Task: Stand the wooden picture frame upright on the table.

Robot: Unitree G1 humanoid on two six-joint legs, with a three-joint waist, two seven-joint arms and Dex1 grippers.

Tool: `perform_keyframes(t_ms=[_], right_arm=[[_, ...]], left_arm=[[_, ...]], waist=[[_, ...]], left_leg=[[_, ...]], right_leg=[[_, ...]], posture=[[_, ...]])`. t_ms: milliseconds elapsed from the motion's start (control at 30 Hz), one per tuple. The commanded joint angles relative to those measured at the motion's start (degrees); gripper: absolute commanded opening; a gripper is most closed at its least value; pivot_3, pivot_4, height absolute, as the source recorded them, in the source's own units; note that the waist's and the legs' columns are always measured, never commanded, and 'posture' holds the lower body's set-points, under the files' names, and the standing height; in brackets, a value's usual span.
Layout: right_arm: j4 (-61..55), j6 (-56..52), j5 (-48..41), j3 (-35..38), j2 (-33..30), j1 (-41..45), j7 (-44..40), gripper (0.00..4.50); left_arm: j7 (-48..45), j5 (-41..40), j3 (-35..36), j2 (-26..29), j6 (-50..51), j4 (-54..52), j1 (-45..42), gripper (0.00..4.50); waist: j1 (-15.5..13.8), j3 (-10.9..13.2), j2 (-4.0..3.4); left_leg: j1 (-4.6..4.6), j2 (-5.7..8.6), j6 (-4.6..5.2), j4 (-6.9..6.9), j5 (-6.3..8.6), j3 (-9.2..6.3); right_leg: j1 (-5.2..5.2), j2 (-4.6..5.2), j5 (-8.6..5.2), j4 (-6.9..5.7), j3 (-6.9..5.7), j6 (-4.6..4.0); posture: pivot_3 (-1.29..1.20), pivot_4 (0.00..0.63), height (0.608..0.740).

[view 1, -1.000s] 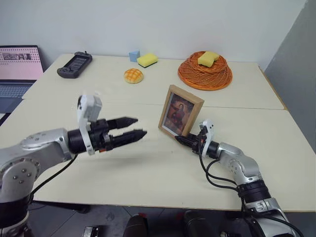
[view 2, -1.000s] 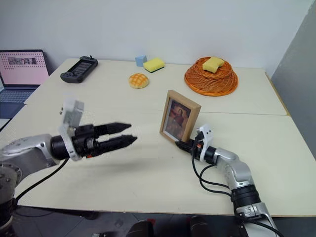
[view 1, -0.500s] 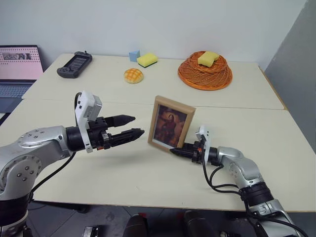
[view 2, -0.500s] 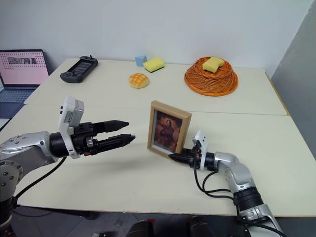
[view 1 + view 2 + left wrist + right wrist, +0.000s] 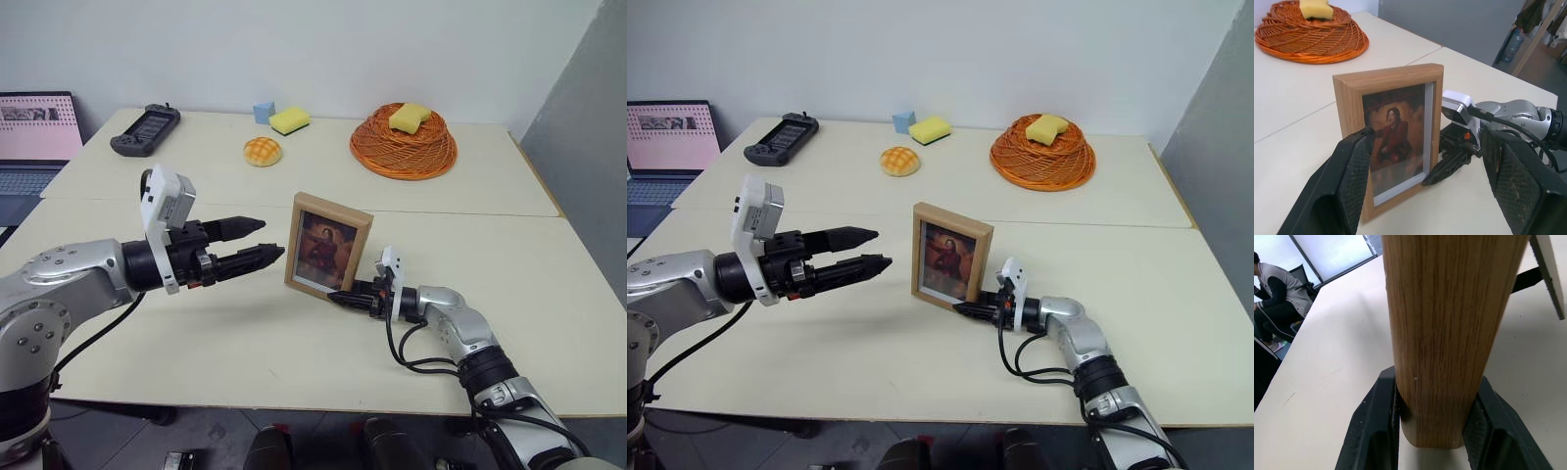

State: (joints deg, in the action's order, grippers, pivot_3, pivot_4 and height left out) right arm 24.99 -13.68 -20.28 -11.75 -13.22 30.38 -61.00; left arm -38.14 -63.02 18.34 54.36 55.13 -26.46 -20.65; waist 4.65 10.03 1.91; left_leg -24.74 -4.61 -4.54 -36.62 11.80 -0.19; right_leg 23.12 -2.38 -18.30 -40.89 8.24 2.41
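The wooden picture frame (image 5: 328, 247) stands upright near the middle of the table (image 5: 245, 352), its dark portrait facing me. My right gripper (image 5: 338, 297) is shut on the frame's lower right edge, and the right wrist view shows one pad (image 5: 1376, 431) pressed on each side of the wood (image 5: 1449, 333). The frame's bottom edge is at the tabletop, but I cannot tell whether it touches. The fold-out stand (image 5: 1547, 269) sticks out behind. My left gripper (image 5: 269, 240) hovers open just left of the frame, pointing at it and apart from it.
At the back of the table are an orange wicker basket (image 5: 404, 142) holding a yellow sponge (image 5: 409, 116), a bread bun (image 5: 262, 150), another yellow sponge (image 5: 290, 118), a blue block (image 5: 264, 111) and a handheld console (image 5: 143, 130). A laptop (image 5: 34, 137) sits far left. A person (image 5: 1273, 289) sits beyond the table.
My right gripper has carried the frame to the left and turned it so the picture faces me more squarely. My left gripper has risen slightly and stays open.
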Motion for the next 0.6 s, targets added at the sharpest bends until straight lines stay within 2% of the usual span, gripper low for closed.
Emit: perform_keyframes(t_ms=[33,67,133,167,300,600], right_arm=[[1.71,-0.37,0.84,1.29,-0.38,-0.33,0.06,1.36],[1.63,-0.45,0.84,1.27,-0.45,-0.37,-0.01,1.36],[1.55,-0.57,0.99,1.3,-0.53,-0.37,0.23,2.0],[1.45,-0.83,0.88,1.48,-0.58,-0.34,0.33,2.03],[1.22,-0.4,1.72,1.75,-0.65,-0.37,1.09,2.98],[-0.15,-0.91,2.0,2.34,-1.26,-0.88,0.79,2.98]], left_arm=[[-0.19,-0.74,1.54,1.07,0.13,-0.41,-1.54,3.61],[-0.26,-0.56,1.37,1.04,0.14,-0.2,-1.83,3.61],[-0.3,-0.32,1.01,0.87,0.2,0.14,-2.46,3.63],[-0.29,-0.28,0.83,0.74,0.24,0.27,-2.75,3.63],[-0.34,0.0,0.44,0.36,0.32,0.49,-3.2,3.63],[1.0,-0.95,0.16,-1.19,0.75,-0.52,-2.19,3.63]], waist=[[0.0,0.0,0.0],[0.0,0.0,0.0],[0.0,0.0,0.0],[-0.01,0.0,0.0],[-0.01,0.0,0.0],[-0.02,0.0,0.01]], left_leg=[[0.0,0.0,0.0,0.0,0.0,0.0],[0.0,0.0,0.0,0.0,0.0,-0.02],[0.0,0.0,0.0,0.0,0.0,-0.02],[0.0,0.0,0.0,0.0,0.0,-0.02],[-0.01,0.01,0.0,0.01,0.0,-0.03],[-0.01,0.01,0.0,0.01,0.0,-0.04]], right_leg=[[0.0,0.0,0.0,0.0,0.0,0.0],[0.0,0.0,0.0,0.0,-0.01,0.0],[0.0,0.0,0.0,0.0,-0.02,0.0],[0.0,0.0,0.0,0.0,-0.03,0.0],[-0.01,0.0,0.0,0.01,-0.03,0.0],[-0.02,0.0,0.0,0.01,-0.03,0.0]], posture=[[0.0,0.15,0.74],[0.0,0.15,0.74],[0.0,0.15,0.74],[0.0,0.15,0.74],[0.0,0.15,0.74],[0.0,0.15,0.74]])
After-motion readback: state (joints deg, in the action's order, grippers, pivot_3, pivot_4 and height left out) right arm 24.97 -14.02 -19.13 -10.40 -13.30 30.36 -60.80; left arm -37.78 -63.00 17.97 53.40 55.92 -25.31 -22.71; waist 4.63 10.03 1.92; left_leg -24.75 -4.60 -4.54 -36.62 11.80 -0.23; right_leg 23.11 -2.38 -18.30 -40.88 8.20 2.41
